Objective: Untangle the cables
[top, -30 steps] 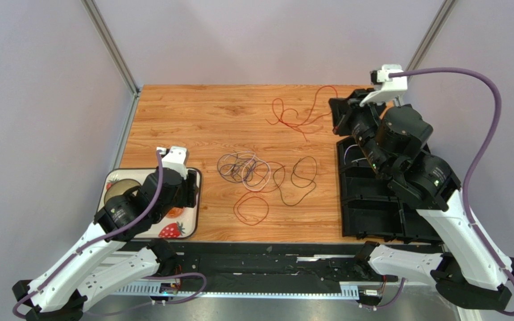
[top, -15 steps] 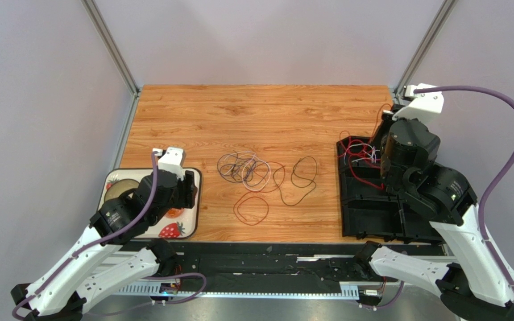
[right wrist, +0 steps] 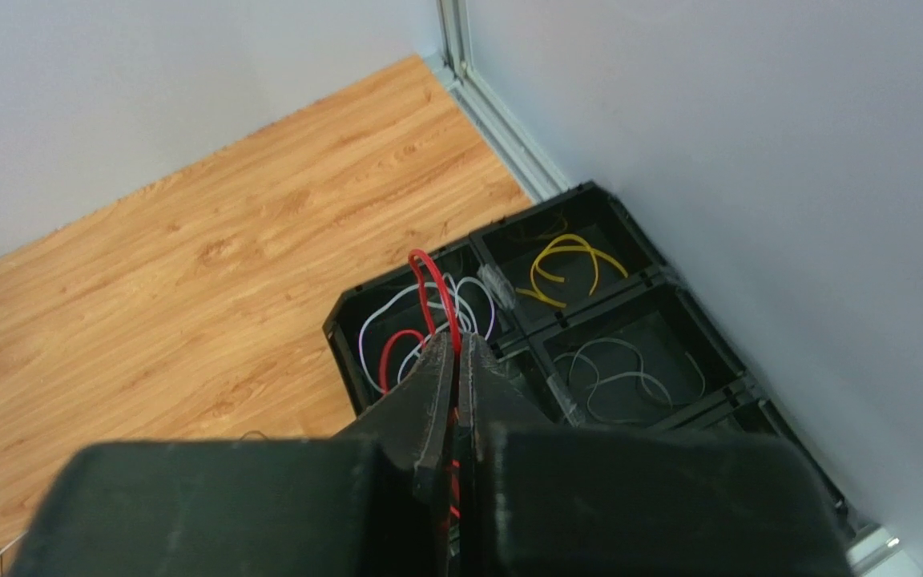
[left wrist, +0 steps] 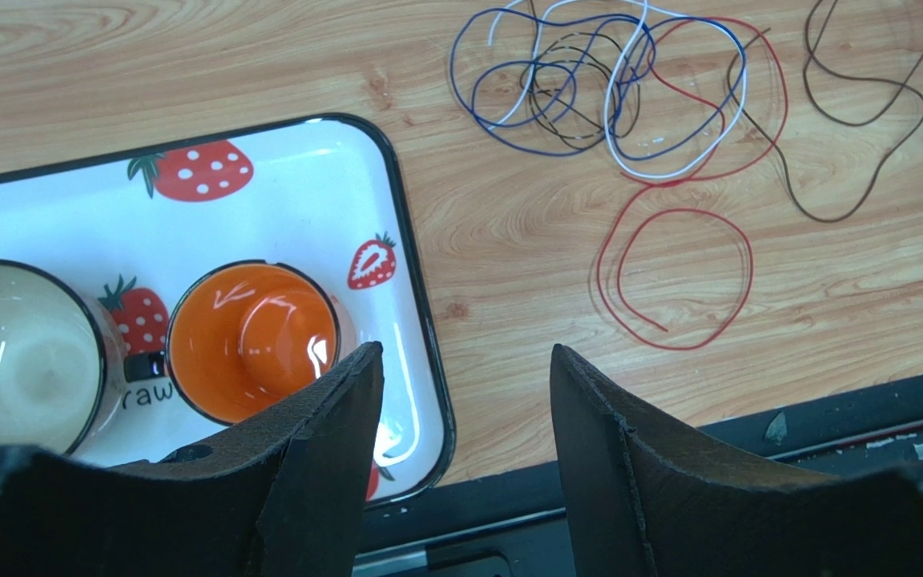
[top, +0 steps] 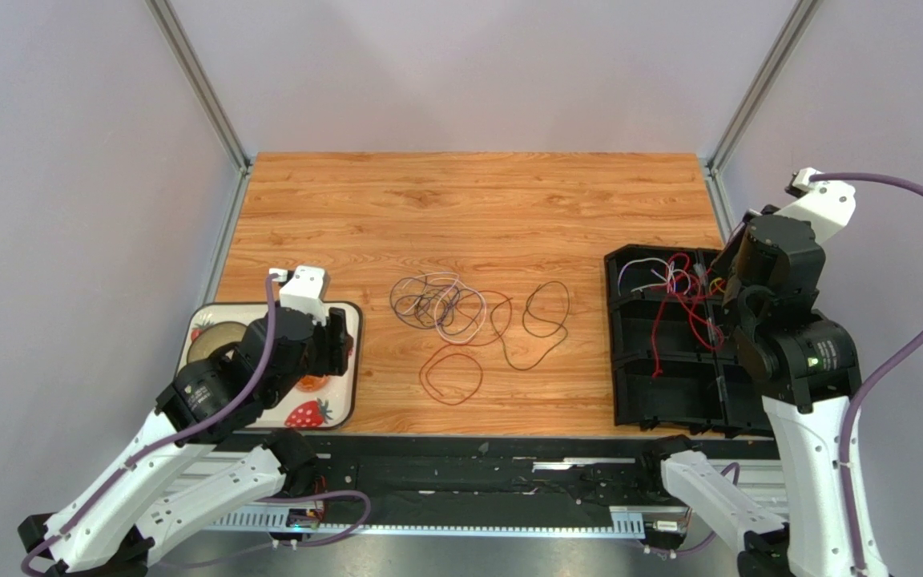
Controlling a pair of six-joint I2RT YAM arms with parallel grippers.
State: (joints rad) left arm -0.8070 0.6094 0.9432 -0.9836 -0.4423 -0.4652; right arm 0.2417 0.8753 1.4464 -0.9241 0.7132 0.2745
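At the left of the table (top: 430, 204) lies a white tray (left wrist: 412, 301) with a dark rim and strawberry prints, carrying 2 cups side by side: a cream cup (left wrist: 21, 361) on the left and an orange cup (left wrist: 256, 343) on the right. The left pincer (left wrist: 464, 361) hangs over the tray's right side with its 2 fingers spread wide and nothing between them. Further right, in the middle of the table, sits the tangle of cables (top: 440, 301): blue, white, dark and red strands looped over one another. A red loop (left wrist: 675, 277) lies just on the near side of the tangle, and a dark cable (left wrist: 864, 108) curls out flat on the wood at its right side. Well apart from these, near the table's right edge, stands a black bin (top: 659, 397) divided into compartments. The right pincer (right wrist: 454, 349) is raised above the bin, its fingers pressed together and pinching a red cable (right wrist: 428, 283), which arches up past the fingertips and trails down into the bin; in the top view its red strands spread across the far compartments. A white cable (right wrist: 370, 325) lies in the same far-left compartment. A yellow cable (right wrist: 565, 259) is curled in the neighbouring compartment by the wall, and a pale cable (right wrist: 605, 367) is coiled in the one beside it.
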